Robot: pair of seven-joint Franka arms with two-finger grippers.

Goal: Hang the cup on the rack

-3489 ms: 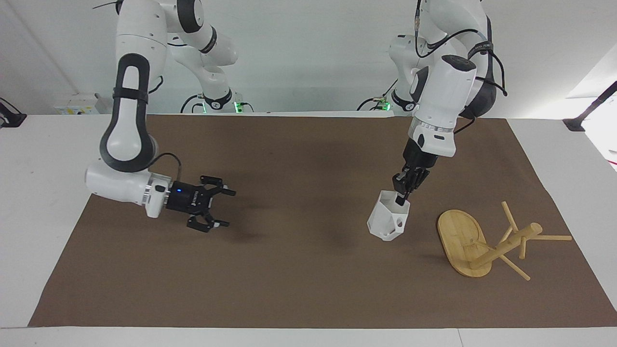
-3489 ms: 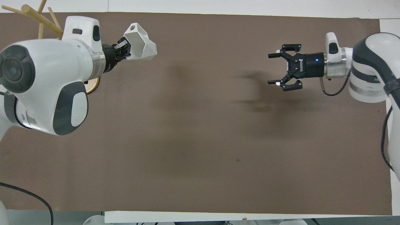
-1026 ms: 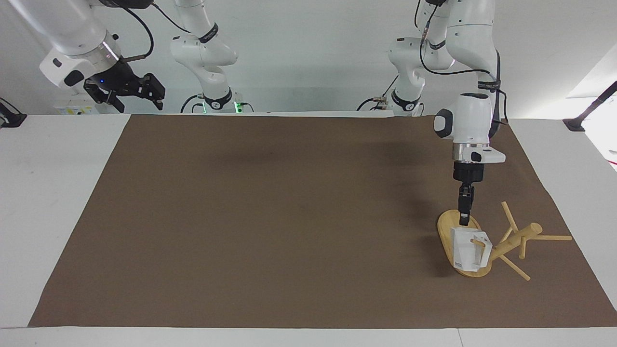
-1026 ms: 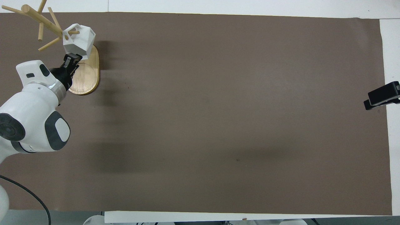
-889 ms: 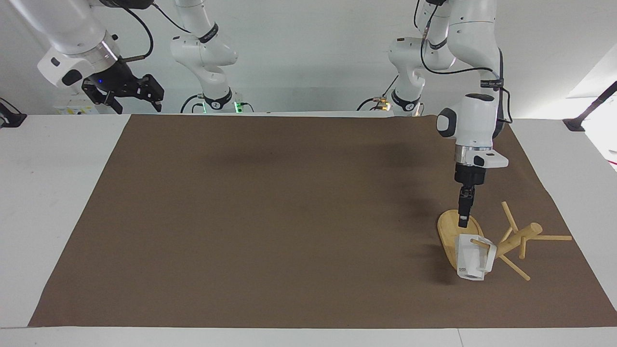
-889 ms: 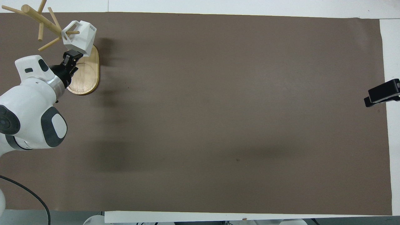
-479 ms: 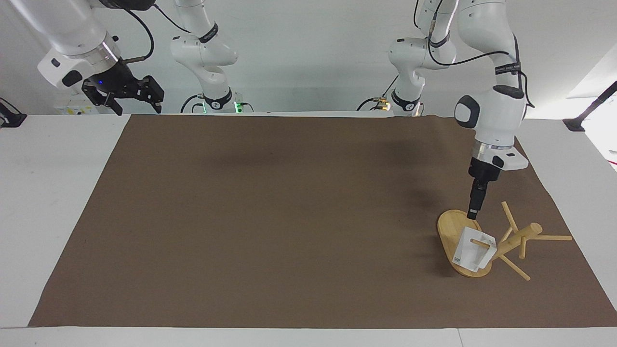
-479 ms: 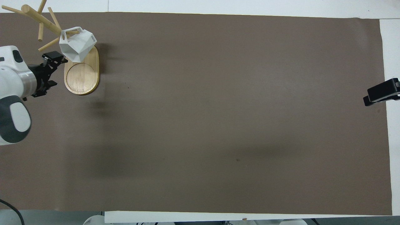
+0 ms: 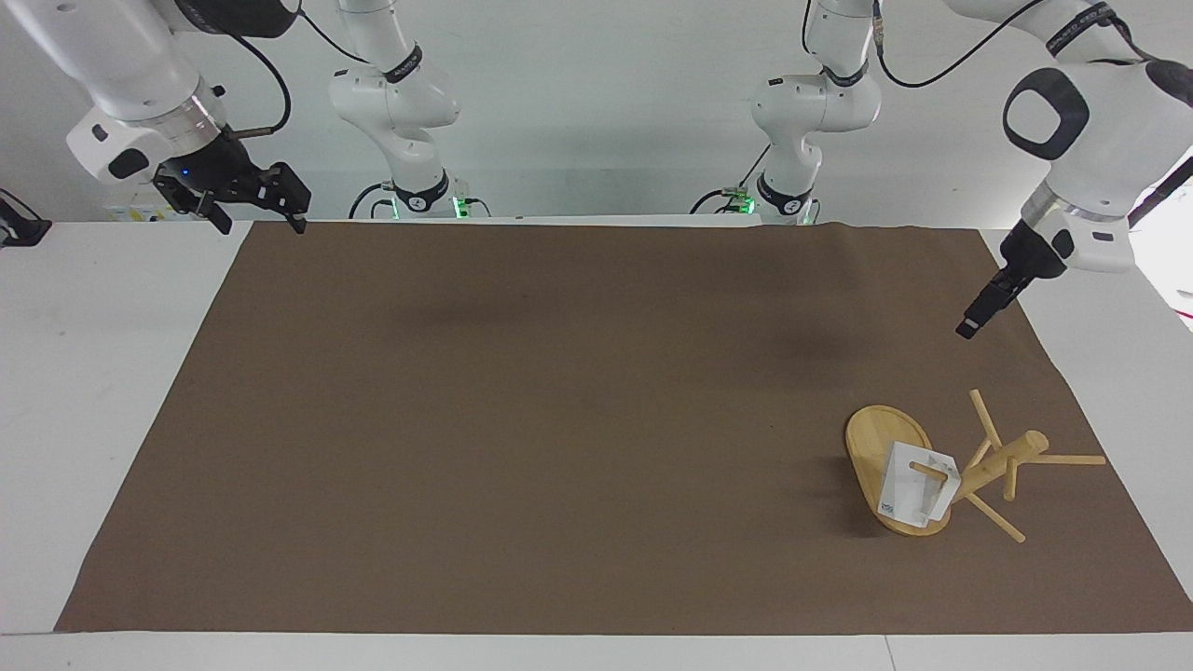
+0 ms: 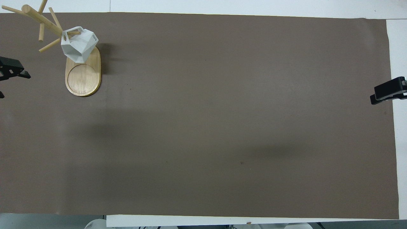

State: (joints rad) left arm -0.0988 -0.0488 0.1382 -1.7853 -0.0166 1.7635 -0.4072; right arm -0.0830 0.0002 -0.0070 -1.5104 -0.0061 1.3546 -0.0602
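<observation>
The white faceted cup [image 9: 916, 491] hangs by its handle on a peg of the bamboo rack [image 9: 1002, 463], over the rack's oval base [image 9: 871, 443]. From overhead, the cup [image 10: 79, 44] covers the end of the base [image 10: 83, 79] that lies farther from the robots. My left gripper [image 9: 967, 328] is open and empty, raised over the mat's edge at the left arm's end, well clear of the rack. One of its fingers [image 10: 12, 70] shows at the overhead view's edge. My right gripper [image 9: 261, 216] waits open and empty, high over the mat's edge at the right arm's end.
A brown mat [image 9: 559, 419] covers most of the white table [image 9: 93, 373]. The rack stands near the left arm's end of the mat, its thin pegs [image 9: 1067, 458] sticking out toward the mat's edge. Nothing else lies on the mat.
My left gripper has opened, let go of the cup and drawn up and away from the rack toward the left arm's end. The cup swung briefly and now hangs still. The right arm moved up and aside.
</observation>
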